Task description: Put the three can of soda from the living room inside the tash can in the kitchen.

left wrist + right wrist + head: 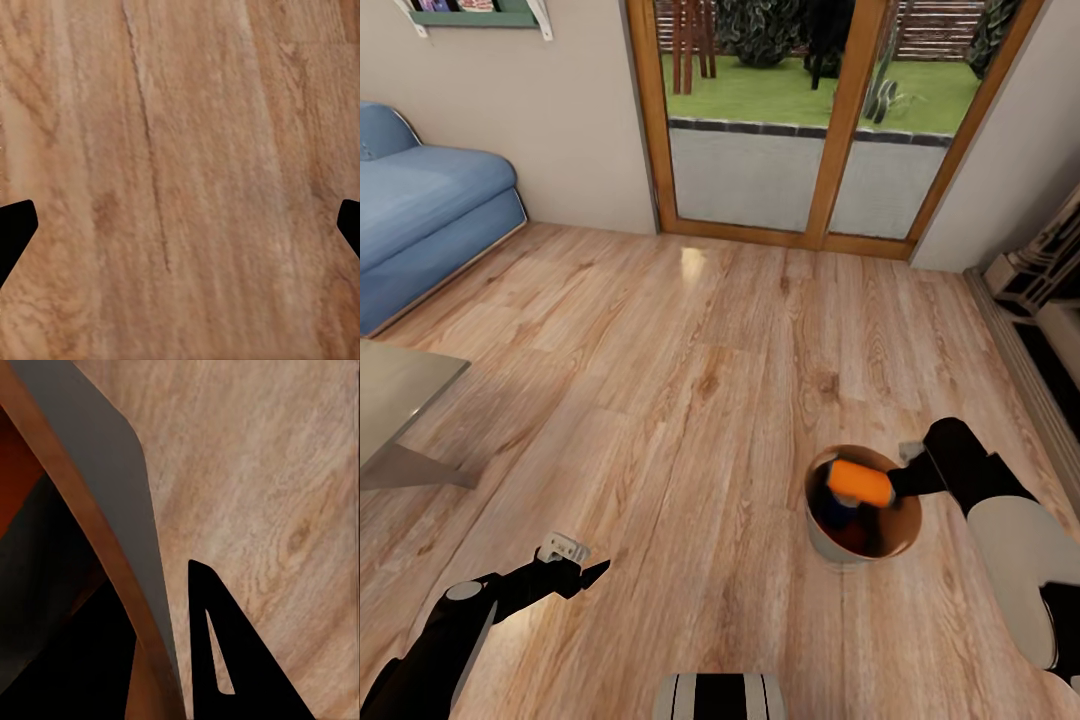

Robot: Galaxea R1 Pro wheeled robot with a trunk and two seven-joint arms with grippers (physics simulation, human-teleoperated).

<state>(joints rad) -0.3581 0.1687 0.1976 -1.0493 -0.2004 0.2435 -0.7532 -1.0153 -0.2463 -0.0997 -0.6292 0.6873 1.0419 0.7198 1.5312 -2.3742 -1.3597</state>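
1. The living room is seen from the head view, with a light wood plank floor [690, 400], a blue sofa [420, 215] at the far left, wood-framed glass doors [810, 120] at the back, and a corner of a glass low table [390, 395] at the left edge.
2. The tash can [825, 540], grey outside and brown-orange inside, is held above the floor at the right by its rim.
3. The right gripper [161, 652] is clamped on the can's rim, one finger inside the wall and one outside.
4. The left gripper [582, 570] is held over bare floor at the lower left, its fingers spread wide apart and holding nothing.
5. An orange can of soda [860, 483] is seen lying inside the tash can, with a dark blue can of soda [838, 515] partly hidden beneath it.
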